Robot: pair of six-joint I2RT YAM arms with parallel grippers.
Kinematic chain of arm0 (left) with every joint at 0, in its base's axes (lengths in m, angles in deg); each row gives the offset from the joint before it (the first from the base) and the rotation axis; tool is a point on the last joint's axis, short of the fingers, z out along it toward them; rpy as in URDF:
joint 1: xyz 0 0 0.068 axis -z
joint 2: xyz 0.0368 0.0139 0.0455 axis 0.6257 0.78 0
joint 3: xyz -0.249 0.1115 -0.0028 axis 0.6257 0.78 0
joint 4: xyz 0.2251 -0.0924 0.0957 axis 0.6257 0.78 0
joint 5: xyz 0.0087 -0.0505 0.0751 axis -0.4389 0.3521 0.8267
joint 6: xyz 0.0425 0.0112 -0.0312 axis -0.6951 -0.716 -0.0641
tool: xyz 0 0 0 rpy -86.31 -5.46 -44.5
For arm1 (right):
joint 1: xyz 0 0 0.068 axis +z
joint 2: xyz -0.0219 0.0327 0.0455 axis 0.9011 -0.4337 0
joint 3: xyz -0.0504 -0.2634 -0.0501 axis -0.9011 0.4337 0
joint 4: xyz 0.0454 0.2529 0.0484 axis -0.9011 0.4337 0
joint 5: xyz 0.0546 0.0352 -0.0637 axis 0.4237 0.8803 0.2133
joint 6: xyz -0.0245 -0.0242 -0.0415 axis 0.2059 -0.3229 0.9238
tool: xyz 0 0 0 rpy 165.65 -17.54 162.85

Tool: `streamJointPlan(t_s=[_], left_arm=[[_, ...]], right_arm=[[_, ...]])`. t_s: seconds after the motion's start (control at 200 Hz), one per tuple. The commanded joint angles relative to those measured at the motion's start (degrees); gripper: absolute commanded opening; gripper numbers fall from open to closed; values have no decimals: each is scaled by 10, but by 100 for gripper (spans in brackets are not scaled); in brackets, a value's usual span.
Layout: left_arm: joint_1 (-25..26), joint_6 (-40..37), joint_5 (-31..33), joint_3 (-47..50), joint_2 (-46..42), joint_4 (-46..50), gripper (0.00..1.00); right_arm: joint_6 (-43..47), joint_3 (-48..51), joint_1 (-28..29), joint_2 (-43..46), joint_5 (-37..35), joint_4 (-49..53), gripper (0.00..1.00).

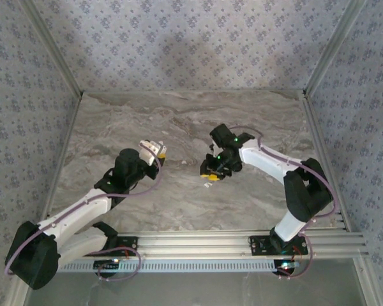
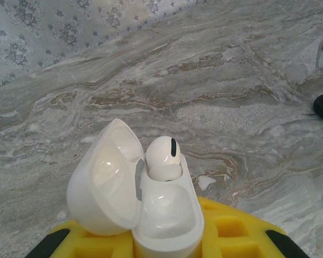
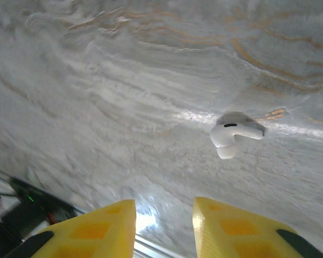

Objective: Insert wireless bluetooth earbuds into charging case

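The right gripper (image 3: 164, 215) is hovering low over the marble table (image 1: 179, 210) with its two yellow fingers standing apart and nothing between them. The loose earbud (image 3: 231, 137), a tiny white stemmed piece, is lying on the table just beyond the fingertips. In the right wrist view it is sitting ahead of the gap and off toward the right-hand finger, not centred between the two. Its stem is pointing sideways to the right in that view, so its long axis is running roughly across the fingers, along the line on which they close, rather than away from them. Judging from this, the gripper is needing to shift toward that side, and perhaps turn at the wrist, before it can come down around the piece. The left gripper (image 1: 154, 148) is sitting well apart to the left, clamped on the body of the charging case (image 2: 167, 220) and holding it with the lid (image 2: 105, 183) swung open. The other earbud (image 2: 164, 156) is already sitting in the case, its rounded head poking up. The right arm is clearly the nearer one to the loose earbud, while the open case is waiting across the gap between the two arms.
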Motion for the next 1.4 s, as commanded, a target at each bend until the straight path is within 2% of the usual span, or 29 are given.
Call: streamJointPlan(t_s=[0.0,0.08,0.17,0.25,0.38,0.57,0.73,0.924,1.394], left_arm=[[-6,-3,-1,-12,-18,10,10],[-7,-4,-1,-13,-24,18,11],[-10,-8,-1,-14,-33,29,11],[-13,-10,-2,-15,-39,35,11],[-16,-8,0,-15,-46,39,11],[-21,-7,-2,-14,-46,46,11],[-23,-3,-4,-13,-46,48,11],[-24,1,-4,-13,-44,48,11],[-26,7,-4,-15,-37,48,11]], right_arm=[[229,-92,11,-24,-46,158,36],[377,-151,27,-48,-109,220,37],[505,-155,36,-48,-138,224,39],[613,-134,31,-32,-130,192,42],[808,-48,31,16,-121,83,40],[998,74,37,55,-110,-44,45],[1067,120,48,46,-124,-115,45],[1096,130,61,25,-139,-159,45],[1142,136,67,4,-105,-110,43]])
